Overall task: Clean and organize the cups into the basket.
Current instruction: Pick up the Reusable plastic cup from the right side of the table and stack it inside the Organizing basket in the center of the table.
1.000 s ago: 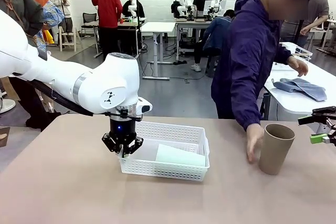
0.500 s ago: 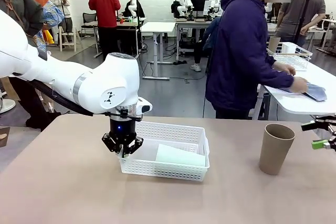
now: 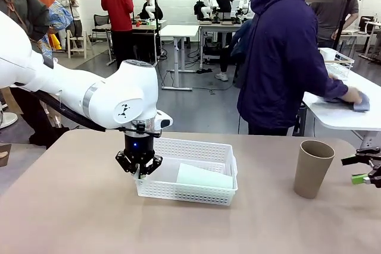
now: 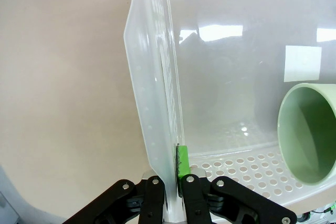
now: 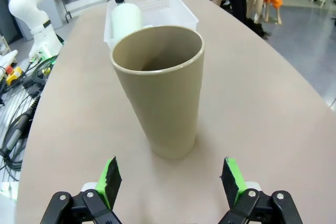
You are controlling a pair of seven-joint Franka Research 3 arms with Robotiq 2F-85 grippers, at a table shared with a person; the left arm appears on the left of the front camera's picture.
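Note:
The white lattice basket [image 3: 199, 147] sits mid-table, and a mint green cup [image 3: 204, 176] lies on its side inside. My left gripper [image 3: 139, 169] is shut on the basket's left wall; in the left wrist view the gripper [image 4: 175, 169] pinches that wall [image 4: 149, 82], with the mint cup's [image 4: 310, 129] open mouth at the right. A brown cup [image 3: 312, 169] stands upright at the right. My right gripper [image 3: 361, 169] hovers open just right of it. In the right wrist view the gripper [image 5: 170, 179] is open and short of the brown cup [image 5: 160, 93], with the basket [image 5: 157, 1] beyond.
A person in a dark blue jacket [image 3: 286, 57] stands behind the table's far right, turned away and wiping a neighbouring white table [image 3: 339, 114] with a blue cloth [image 3: 359, 104]. Cables [image 5: 21, 103] hang off the table's near side. Bare tabletop lies between basket and brown cup.
The person's hand left the brown cup, and the person turned to the other table. My right gripper dropped slightly beside the cup. The left gripper and basket stayed still.

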